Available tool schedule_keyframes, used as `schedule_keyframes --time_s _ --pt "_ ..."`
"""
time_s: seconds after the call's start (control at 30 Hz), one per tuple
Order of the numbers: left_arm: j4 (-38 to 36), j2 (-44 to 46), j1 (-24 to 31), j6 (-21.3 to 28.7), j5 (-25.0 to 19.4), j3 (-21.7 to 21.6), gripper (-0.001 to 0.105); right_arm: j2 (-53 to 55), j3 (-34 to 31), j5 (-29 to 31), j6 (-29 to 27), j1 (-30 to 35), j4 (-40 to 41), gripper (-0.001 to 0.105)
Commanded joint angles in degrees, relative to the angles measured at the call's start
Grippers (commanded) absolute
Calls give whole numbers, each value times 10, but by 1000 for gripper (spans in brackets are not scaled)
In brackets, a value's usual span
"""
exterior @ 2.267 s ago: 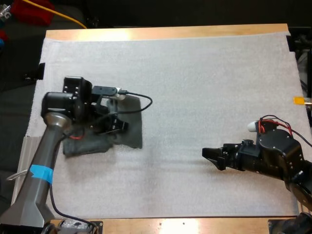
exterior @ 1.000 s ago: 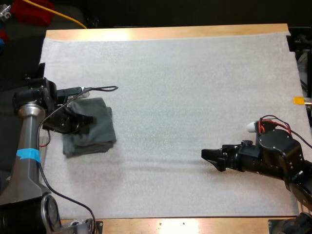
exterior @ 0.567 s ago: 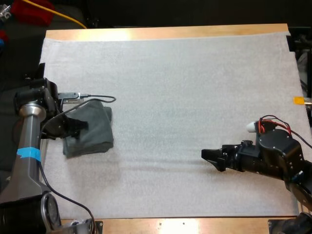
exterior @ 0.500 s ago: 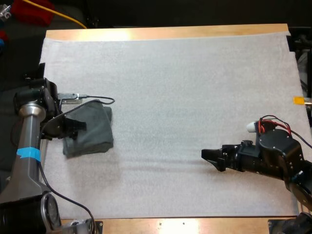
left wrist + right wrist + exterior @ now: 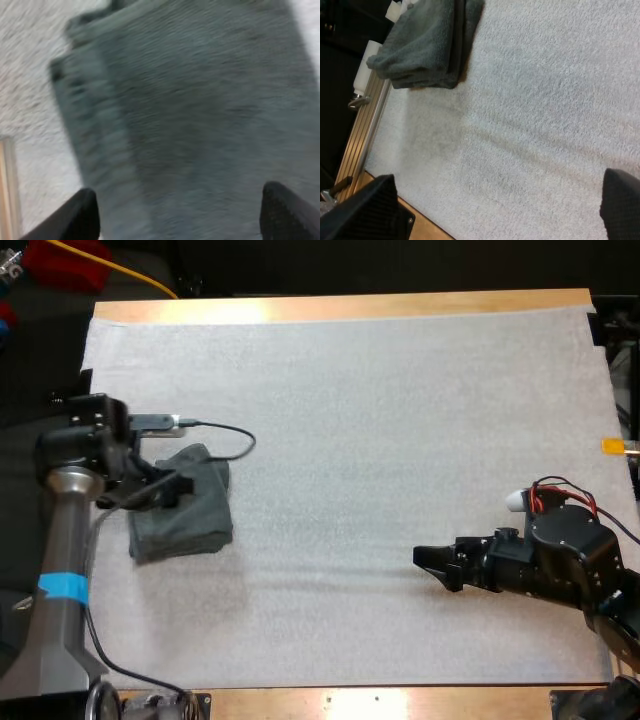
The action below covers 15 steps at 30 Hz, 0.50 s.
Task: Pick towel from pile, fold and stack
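The folded dark grey-green cloth towel [image 5: 190, 522] lies flat on the white textured mat [image 5: 380, 440], close to the mat's left edge and roughly midway between its near and far sides (its stacked layers show along one side in the right wrist view); the left gripper [image 5: 176, 486] hovers over the towel's far left part, its two black fingers [image 5: 82, 215] spread wide, towel beneath them and nothing pinched; the right gripper [image 5: 424, 558] sits over bare mat toward the right, well apart from the towel and pointing left, its fingers [image 5: 370, 210] likewise parted and empty; the wooden table [image 5: 340, 308] borders the mat.
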<state>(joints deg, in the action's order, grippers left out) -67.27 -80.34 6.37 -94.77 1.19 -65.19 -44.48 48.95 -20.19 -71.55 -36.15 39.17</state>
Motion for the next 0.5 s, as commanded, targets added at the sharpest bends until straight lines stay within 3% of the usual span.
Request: schedule_keyframes --time_s 0.0,0.2,0.47 --pt "7 3 -16 -3 3 0 64 4 1 -6 -2 -1 -3 79" --pt "22 1 -54 -14 -9 0 64 4 1 -11 -2 -1 -3 79" --pt "26 -20 -55 -15 -38 0 64 4 1 -19 -2 -1 -5 79"
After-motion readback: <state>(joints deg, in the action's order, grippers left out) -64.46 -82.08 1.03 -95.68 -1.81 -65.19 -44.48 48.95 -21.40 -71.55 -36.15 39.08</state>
